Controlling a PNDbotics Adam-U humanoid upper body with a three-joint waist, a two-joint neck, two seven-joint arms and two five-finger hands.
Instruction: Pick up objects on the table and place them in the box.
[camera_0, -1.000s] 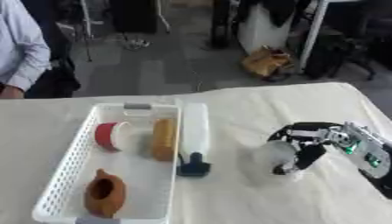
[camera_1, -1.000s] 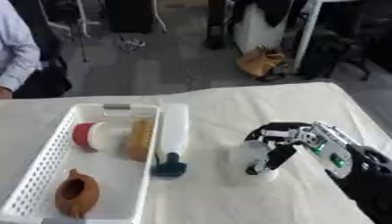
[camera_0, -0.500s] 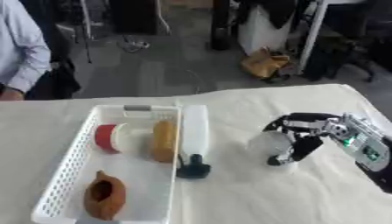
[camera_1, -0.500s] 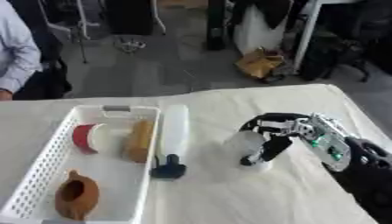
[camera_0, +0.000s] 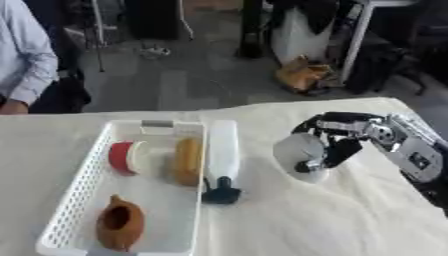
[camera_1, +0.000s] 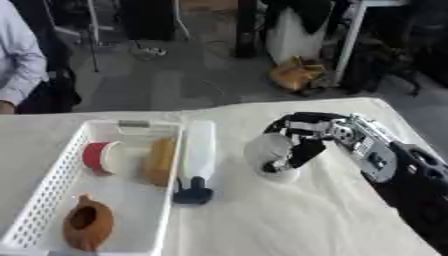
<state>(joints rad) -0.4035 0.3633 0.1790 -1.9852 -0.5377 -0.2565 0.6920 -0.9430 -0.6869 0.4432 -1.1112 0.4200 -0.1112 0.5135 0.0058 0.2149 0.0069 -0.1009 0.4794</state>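
Observation:
My right hand (camera_0: 339, 136) reaches in from the right with its fingers curled round a pale grey rounded object (camera_0: 299, 153), which is lifted a little above the cloth and tilted. A white basket (camera_0: 80, 185) lies at the left with a brown clay pot (camera_0: 119, 227), a red and white cup (camera_0: 128, 156) and a tan bread-like piece (camera_0: 186, 160) in it. A white bottle with a dark cap (camera_0: 221, 157) lies along the basket's right rim. My left hand shows in neither view.
A cream cloth (camera_0: 289, 220) covers the table. A person in a light shirt (camera_0: 24, 60) sits at the far left edge. Beyond the table are chairs, desk legs and a brown bag (camera_0: 303, 74) on the floor.
My right hand has carried the pale object up and leftward, toward the bottle and basket. The things in the basket have not moved.

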